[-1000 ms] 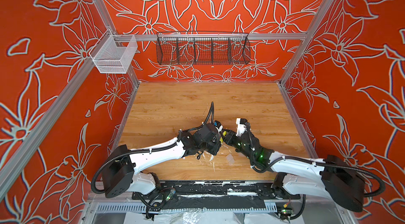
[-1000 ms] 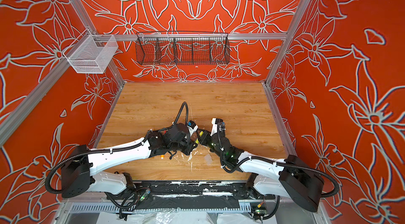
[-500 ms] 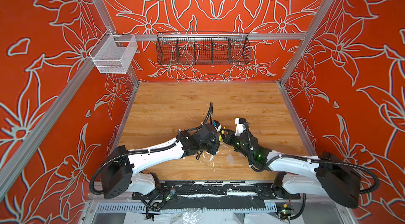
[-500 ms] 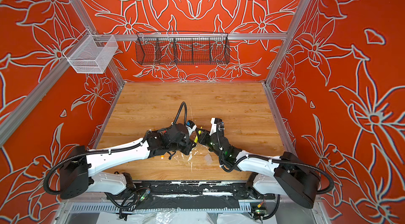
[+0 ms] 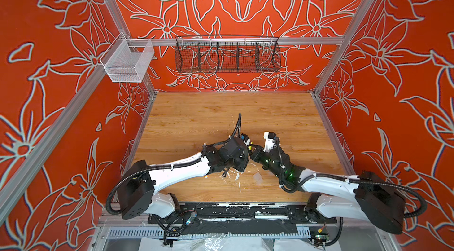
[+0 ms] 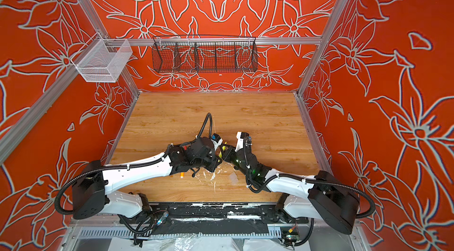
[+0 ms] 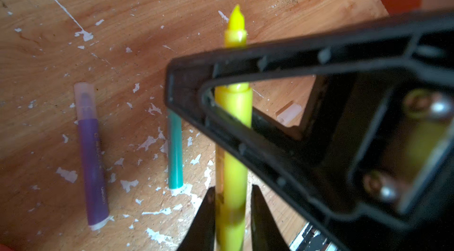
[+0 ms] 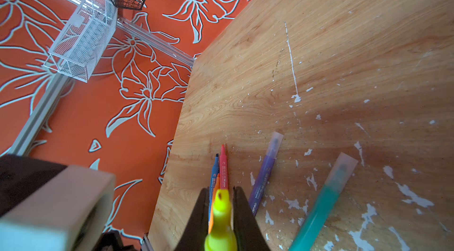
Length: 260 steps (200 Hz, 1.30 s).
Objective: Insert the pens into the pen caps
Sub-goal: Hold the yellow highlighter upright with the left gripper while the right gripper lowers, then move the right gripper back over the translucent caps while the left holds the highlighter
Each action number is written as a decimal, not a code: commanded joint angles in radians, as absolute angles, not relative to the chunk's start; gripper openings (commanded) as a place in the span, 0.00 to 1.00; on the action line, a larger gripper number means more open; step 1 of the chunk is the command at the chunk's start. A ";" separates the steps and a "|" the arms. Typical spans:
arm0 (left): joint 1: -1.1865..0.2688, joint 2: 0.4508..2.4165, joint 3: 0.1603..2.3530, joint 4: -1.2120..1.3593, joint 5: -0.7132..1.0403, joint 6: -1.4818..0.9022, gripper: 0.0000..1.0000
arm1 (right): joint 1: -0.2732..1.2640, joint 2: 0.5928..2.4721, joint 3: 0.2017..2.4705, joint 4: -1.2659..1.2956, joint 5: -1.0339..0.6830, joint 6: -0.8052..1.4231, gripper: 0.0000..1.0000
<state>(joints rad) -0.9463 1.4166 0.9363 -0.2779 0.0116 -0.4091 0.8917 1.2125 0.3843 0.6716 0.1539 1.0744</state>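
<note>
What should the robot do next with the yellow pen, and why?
Probably the left gripper should take a new grip on the yellow pen. The right gripper is shut on it near its bare tip, and the left jaws show a gap, so it looks held steady while the left shifts its grip. A clear cap waits on the table.

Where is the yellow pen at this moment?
The yellow pen, clear in both wrist views, is over the middle of the table. The right hand is shut on it and its barrel passes between the fingers of the left hand.
</note>
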 commanded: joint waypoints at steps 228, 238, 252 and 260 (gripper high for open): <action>-0.742 1.085 0.771 -0.470 -0.338 -0.256 0.00 | 0.893 0.794 0.602 -0.581 0.242 0.855 0.62; -0.742 1.037 0.713 -0.419 -0.326 -0.248 0.00 | 0.894 0.810 0.600 -0.597 0.221 0.853 0.62; -0.742 0.960 0.644 -0.349 -0.295 -0.236 0.00 | 0.894 0.836 0.585 -0.598 0.191 0.855 0.62; -0.742 0.926 0.624 -0.332 -0.271 -0.231 0.00 | 0.894 0.852 0.574 -0.601 0.183 0.868 0.62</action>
<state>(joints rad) -0.7406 1.0260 0.6903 -0.4263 -0.2829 -0.2752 0.8917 0.8143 0.5808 -0.4610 0.2165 0.8715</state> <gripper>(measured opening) 0.144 0.623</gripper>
